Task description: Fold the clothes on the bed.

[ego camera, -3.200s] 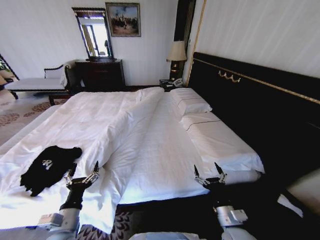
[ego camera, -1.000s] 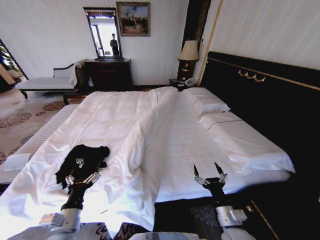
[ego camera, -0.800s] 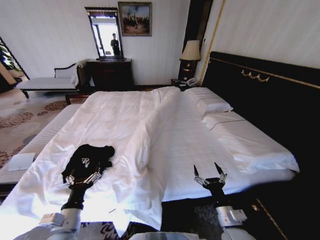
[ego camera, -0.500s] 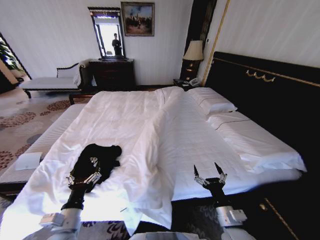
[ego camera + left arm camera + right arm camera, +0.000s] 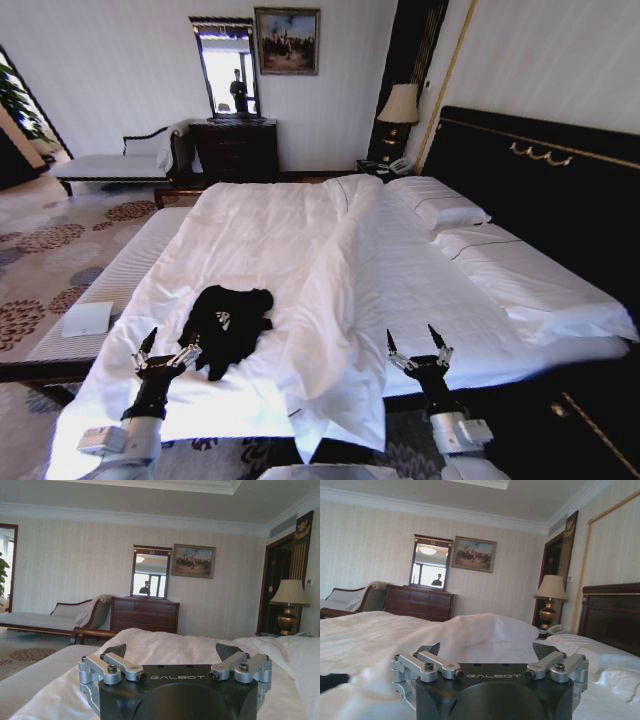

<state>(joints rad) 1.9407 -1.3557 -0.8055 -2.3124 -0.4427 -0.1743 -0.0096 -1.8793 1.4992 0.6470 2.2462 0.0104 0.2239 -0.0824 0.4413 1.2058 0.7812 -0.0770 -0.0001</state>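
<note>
Two open grippers (left gripper (image 5: 167,350), right gripper (image 5: 418,346)), crumpled clothes (image 5: 227,322)

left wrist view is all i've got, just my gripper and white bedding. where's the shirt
Observer: The black T-shirt lies crumpled on the bed, just ahead of the left gripper and slightly toward the robot's right. The gripper is open and not touching it.
Operator: what's the other arm doing
Observer: The right gripper is open too, held over the near edge of the bed, well apart from the shirt.
Operator: anything between the two
Observer: A long raised fold of white duvet runs down the bed, with the shirt on its left side.
</note>
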